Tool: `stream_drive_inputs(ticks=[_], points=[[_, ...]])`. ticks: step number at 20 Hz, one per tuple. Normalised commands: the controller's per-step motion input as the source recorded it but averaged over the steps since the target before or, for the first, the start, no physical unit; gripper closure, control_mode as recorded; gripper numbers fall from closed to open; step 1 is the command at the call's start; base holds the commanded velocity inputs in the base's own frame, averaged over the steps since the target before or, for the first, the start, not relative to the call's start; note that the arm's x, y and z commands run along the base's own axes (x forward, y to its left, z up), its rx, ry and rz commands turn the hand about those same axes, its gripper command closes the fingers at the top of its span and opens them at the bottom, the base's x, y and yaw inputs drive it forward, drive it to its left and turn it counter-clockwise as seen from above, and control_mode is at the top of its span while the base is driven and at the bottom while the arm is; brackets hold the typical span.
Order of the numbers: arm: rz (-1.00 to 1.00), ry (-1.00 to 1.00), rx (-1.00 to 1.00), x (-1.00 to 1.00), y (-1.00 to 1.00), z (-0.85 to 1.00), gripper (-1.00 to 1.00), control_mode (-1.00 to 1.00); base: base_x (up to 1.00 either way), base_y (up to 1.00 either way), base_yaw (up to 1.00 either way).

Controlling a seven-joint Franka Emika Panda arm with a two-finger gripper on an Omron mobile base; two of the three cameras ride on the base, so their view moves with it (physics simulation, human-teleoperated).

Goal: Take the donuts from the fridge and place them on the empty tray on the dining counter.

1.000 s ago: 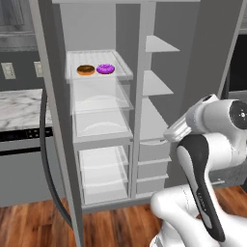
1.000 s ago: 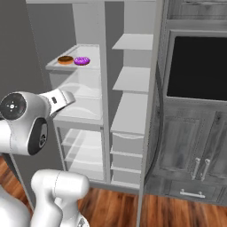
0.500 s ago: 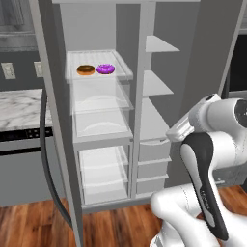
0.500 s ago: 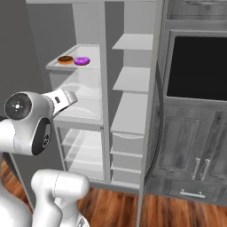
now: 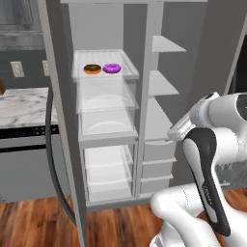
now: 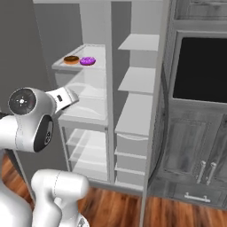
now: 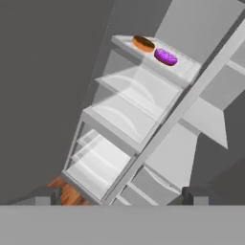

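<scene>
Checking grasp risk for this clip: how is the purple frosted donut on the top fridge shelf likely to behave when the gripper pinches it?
The purple donut lies flat on the shelf, so it probably won't roll. It looks small and likely light. Its frosting may smear, and a hard pinch from the open gripper could dent it. The brown donut beside it might get nudged.

Left base view: camera behind the arm on its left, facing forward and down into the open fridge from middle distance; the arm rises at 5 o'clock. Right base view: camera behind the arm on its right, facing the same fridge, the arm at 8 o'clock. Hand view: camera on the hand, rolled so the shelves slant, looking slightly down into the fridge interior. All three share the upper shelf carrying the donuts, at 11 o'clock in both base views.
</scene>
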Motion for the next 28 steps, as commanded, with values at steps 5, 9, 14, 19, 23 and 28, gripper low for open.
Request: stream_drive_inputs(ticks=[5, 9, 14, 19, 23, 28], points=[[0.0, 0.0, 0.0, 0.0, 0.0, 0.0, -1.0, 1.0, 0.02, 0.29, 0.21], [0.0, 0.0, 0.0, 0.0, 0.0, 0.0, -1.0, 1.0, 0.18, 0.28, 0.21], [0.0, 0.0, 0.0, 0.0, 0.0, 0.0, -1.0, 1.0, 0.37, 0.16, 0.19], [0.0, 0.0, 0.0, 0.0, 0.0, 0.0, -1.0, 1.0, 0.59, 0.01, 0.14], [0.0, 0.0, 0.0, 0.0, 0.0, 0.0, -1.0, 1.0, 0.81, 0.02, 0.08], [0.0, 0.0, 0.0, 0.0, 0.0, 0.0, -1.0, 1.0, 0.93, 0.15, 0.03]])
